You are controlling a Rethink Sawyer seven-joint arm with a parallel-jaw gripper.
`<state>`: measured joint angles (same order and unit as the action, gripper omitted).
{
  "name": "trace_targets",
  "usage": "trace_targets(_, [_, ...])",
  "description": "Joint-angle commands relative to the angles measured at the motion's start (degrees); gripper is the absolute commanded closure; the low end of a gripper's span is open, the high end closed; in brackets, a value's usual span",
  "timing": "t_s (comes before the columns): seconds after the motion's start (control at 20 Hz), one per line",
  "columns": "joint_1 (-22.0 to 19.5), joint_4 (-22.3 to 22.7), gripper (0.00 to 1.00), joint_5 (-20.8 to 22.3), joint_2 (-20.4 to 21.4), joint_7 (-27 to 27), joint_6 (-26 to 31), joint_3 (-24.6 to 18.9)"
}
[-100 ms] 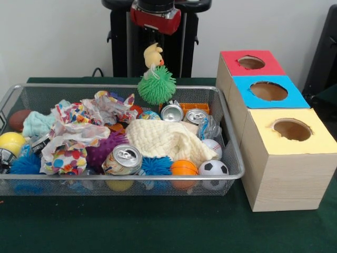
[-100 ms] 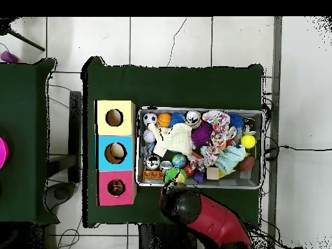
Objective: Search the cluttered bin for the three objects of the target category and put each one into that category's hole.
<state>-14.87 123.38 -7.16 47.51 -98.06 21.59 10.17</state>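
Green and spiky, the rubber puffer ball point(image 1: 157, 84) hangs with a yellow toy duck point(image 1: 153, 55) above the wire bin's point(image 1: 231, 153) far rim, both apparently caught up by the gripper point(image 1: 153, 46), whose grasp I cannot tell, likely for carrying toward the boxes' holes point(image 1: 268, 90).

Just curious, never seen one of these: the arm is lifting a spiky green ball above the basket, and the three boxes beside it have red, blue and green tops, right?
Nearly. The front view shows the green spiky ball hanging above the wire basket, but the third box top is yellow, not green.
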Motion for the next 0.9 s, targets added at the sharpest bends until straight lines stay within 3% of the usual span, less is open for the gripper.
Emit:
trace_targets(0.05, [-1.31, 4.61, 1.00, -3.83, -1.34, -13.36, -5.92, -4.36])
trace_targets(0.6, [-4.18, 1.61, 1.00, -2.64, -4.55, -9.33, -6.81, -6.44])
trace_targets(0.9, [-7.71, -3.59, 1.00, -0.40, -13.13, -6.73, -13.47, -10.25])
